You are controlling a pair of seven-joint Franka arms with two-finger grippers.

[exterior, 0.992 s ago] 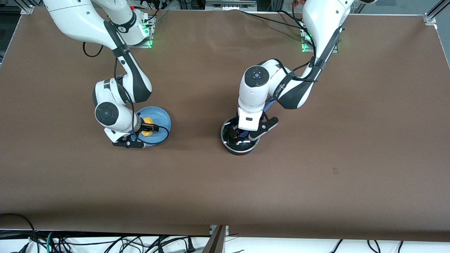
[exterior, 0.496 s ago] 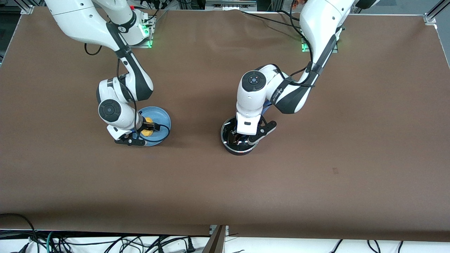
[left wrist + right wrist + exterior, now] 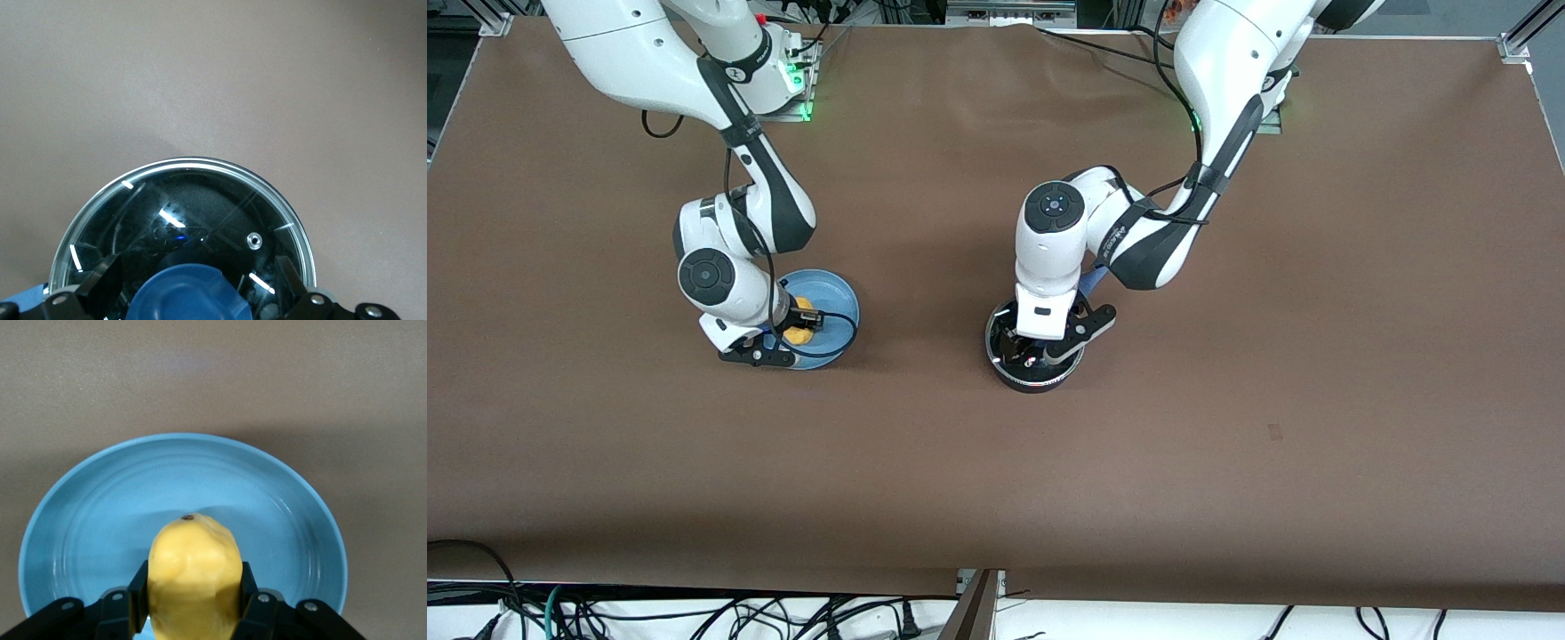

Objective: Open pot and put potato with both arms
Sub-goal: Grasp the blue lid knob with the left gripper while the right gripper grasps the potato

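Note:
The black pot (image 3: pixel 1033 380) stands mid-table with its glass lid (image 3: pixel 200 193) on. Its blue handle (image 3: pixel 1089 281) shows partly under the left arm. My left gripper (image 3: pixel 1034 352) is low over the lid, open. In the left wrist view its fingers (image 3: pixel 101 285) stand wide on both sides of the blue knob (image 3: pixel 190 293), clear of it. The yellow potato (image 3: pixel 801 320) lies on the light-blue plate (image 3: pixel 843 307) toward the right arm's end. My right gripper (image 3: pixel 193 587) is shut on the potato (image 3: pixel 193 570), a finger pressed on each side, just above the plate (image 3: pixel 87 520).
Brown table cover (image 3: pixel 1227 427) lies bare around the plate and the pot. Cables hang along the table edge nearest the front camera (image 3: pixel 694 613). The arm bases with green lights (image 3: pixel 805 111) stand at the table's other long edge.
My left arm has lowered and shifted slightly toward the right arm's end, bringing its gripper down around the lid knob. My right arm has shifted only slightly at the potato.

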